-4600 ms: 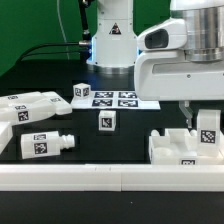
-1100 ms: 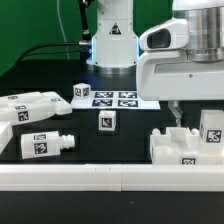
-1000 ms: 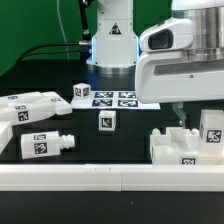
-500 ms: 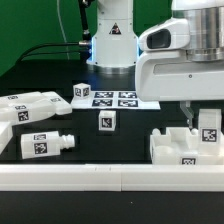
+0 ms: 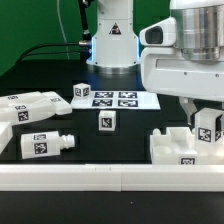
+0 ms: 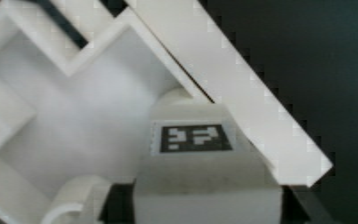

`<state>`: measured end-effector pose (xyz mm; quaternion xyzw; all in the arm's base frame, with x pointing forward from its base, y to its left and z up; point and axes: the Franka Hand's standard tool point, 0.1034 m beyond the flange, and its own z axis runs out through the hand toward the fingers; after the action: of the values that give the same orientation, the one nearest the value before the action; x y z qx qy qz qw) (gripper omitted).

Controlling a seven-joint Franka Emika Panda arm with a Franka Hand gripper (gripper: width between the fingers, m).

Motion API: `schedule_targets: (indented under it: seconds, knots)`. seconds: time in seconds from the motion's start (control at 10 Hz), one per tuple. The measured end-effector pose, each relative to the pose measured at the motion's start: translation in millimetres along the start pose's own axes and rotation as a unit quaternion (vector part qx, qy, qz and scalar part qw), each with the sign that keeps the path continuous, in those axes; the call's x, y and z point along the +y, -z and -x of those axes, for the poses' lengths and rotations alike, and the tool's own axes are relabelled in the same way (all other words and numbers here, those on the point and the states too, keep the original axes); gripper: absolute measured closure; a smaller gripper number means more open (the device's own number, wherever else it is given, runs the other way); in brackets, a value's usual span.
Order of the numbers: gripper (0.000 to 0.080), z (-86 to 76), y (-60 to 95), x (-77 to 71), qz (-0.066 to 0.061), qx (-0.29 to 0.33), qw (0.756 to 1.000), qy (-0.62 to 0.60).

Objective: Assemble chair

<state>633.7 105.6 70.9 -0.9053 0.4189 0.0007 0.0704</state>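
Note:
At the exterior view's right, my gripper [image 5: 205, 118] is shut on a white tagged chair piece [image 5: 207, 134]. That piece stands upright in the white chair slab [image 5: 170, 150] near the front rail. The wrist view has the same tagged piece [image 6: 194, 140] wedged between my two dark finger pads [image 6: 123, 198], with the slab's white ribs [image 6: 51, 90] beyond it. A pegged leg [image 5: 45, 144], a broad white part [image 5: 30, 106] and two small cubes [image 5: 107, 121] [image 5: 82, 91] lie apart at the exterior view's left and middle.
The marker board [image 5: 117, 99] lies flat at the back centre, before the arm's base [image 5: 110, 40]. A long white border rail [image 5: 90, 178] runs along the front edge. Dark table surface shows between the loose parts.
The jaws have closed onto the tagged piece at the right. The gripper has turned; the loose parts on the left have not moved.

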Motion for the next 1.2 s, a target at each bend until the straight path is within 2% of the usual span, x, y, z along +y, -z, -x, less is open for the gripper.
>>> schedule_targets:
  seconds: [0.4,0.6,1.2]
  knots:
    - [0.0515,0.0,0.3,-0.5,-0.002,-0.002,0.989,-0.149]
    - [0.0515,1.0,0.2,-1.2,-0.004,-0.006,0.974,-0.227]
    - [0.0515,2.1,-1.6,-1.1,-0.01,-0.023,0.897,-0.441]
